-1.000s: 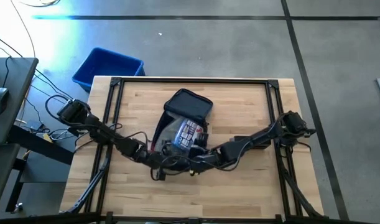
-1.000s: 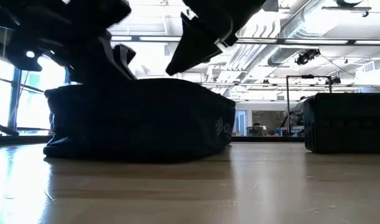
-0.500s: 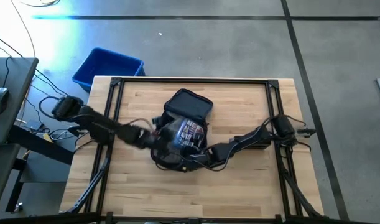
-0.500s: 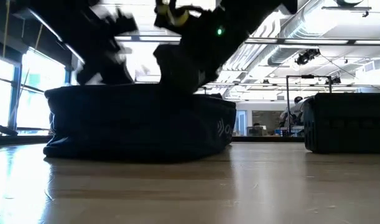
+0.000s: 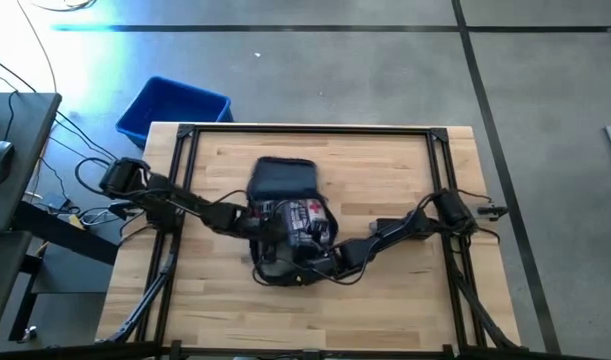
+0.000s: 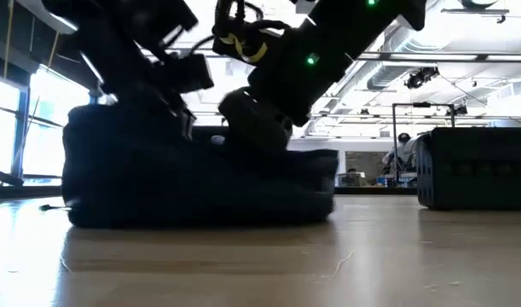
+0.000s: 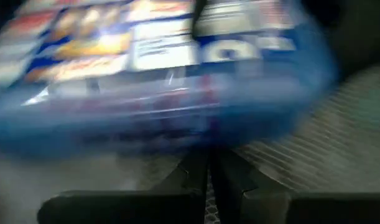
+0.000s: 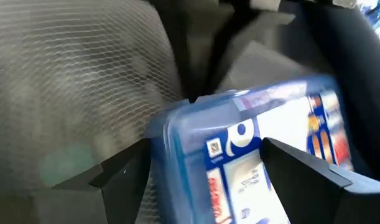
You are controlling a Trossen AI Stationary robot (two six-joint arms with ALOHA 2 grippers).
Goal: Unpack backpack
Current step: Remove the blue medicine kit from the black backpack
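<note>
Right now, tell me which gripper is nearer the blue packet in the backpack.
Right. The right gripper has its open fingers either side of the blue packet; the left gripper is shut just short of it, inside the backpack.

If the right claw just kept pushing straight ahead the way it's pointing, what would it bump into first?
Most likely the blue package: it sits between the right gripper's open fingers, inside the backpack. Beyond it is the grey mesh lining, though depth is unclear.
</note>
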